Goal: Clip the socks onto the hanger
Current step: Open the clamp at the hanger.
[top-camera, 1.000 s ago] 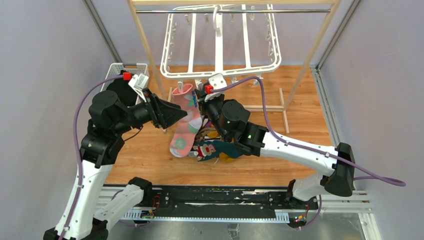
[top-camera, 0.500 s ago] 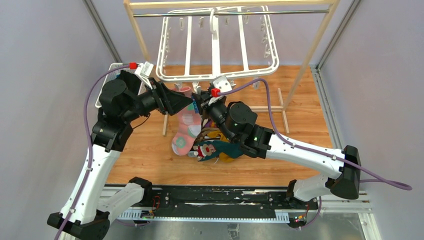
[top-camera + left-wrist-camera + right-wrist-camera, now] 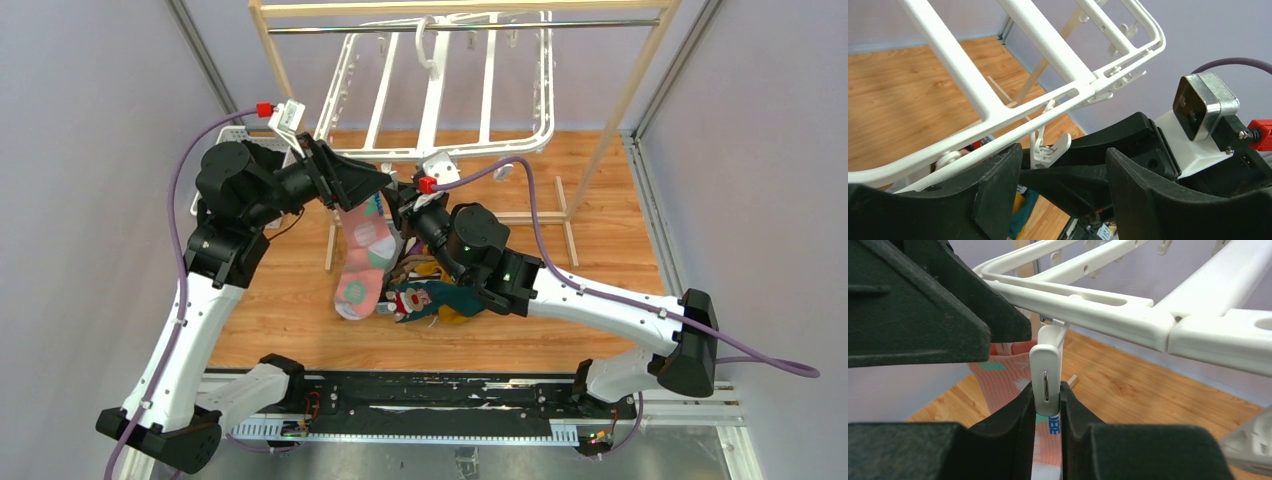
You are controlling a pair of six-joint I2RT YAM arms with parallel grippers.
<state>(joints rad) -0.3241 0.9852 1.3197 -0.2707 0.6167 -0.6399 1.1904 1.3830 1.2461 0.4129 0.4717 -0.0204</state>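
The white hanger [image 3: 437, 95] hangs by its hook from the rail and tilts away at its near edge. My right gripper [image 3: 398, 200] is shut on one of its dangling white clips [image 3: 1046, 372], pinching it from both sides just below the hanger's bar [image 3: 1108, 310]. A pink sock [image 3: 360, 265] with teal and white patches hangs right behind that clip [image 3: 1003, 385]. Its upper end is hidden by my left gripper [image 3: 372, 182], so I cannot tell what holds it. The left gripper [image 3: 1063, 160] is open and empty under the hanger's edge [image 3: 978, 95], facing the same clip [image 3: 1048, 150].
A pile of more socks [image 3: 430, 295], teal, mustard and dark, lies on the wooden floor under the right arm. The wooden rack [image 3: 620, 100] with its metal rail [image 3: 470, 27] stands at the back. A white basket [image 3: 235, 135] sits at the back left.
The left arm has risen and moved its gripper up to the hanger's near edge. The hanger has stayed about where it was. The right gripper has shifted slightly left.
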